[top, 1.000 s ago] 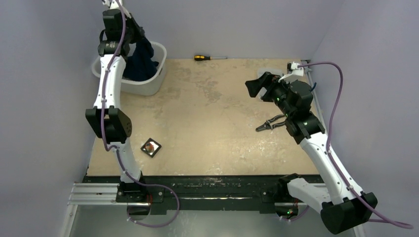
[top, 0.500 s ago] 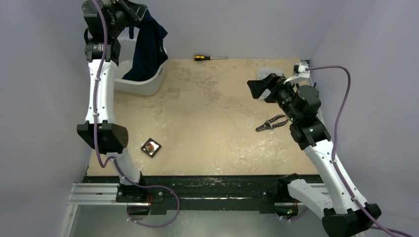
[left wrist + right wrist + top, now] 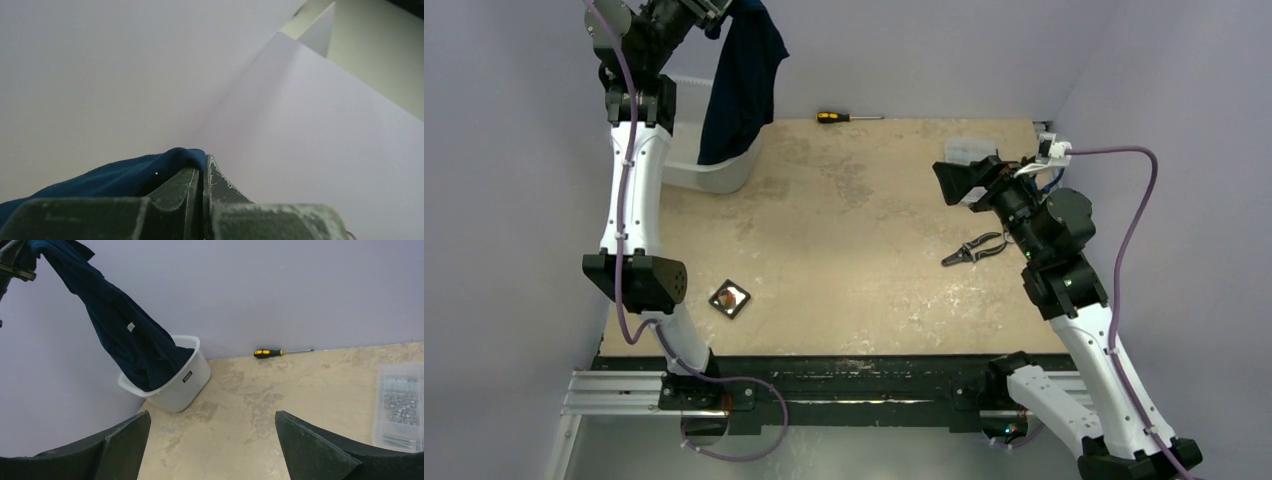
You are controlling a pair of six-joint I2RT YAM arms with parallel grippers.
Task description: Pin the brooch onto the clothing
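At the far left corner of the table, the left gripper [image 3: 716, 12] holds the navy T-shirt [image 3: 744, 70] high against the wall. Its jaws are pinched tight on a fold of cloth, and the hem trails down into the white laundry basket [image 3: 716, 176].

The step in hand looks to be fetching the garment, and pinning is some way off. The next move likely calls for lifting the hem clear of the basket rim, then spreading the shirt flat on the open tabletop.

The brooch [image 3: 727, 296] lies in its small black tray [image 3: 746, 297] near the table's front edge, well apart from the shirt (and from either gripper).

The left arm is stretched nearly upright, its elbow low by the tray and its wrist camera seeing little but wall. The right gripper [image 3: 212, 445] hovers above the table's right side, fingers spread wide and empty, facing the basket. Pliers [image 3: 972, 249] lie on the table beside that arm.
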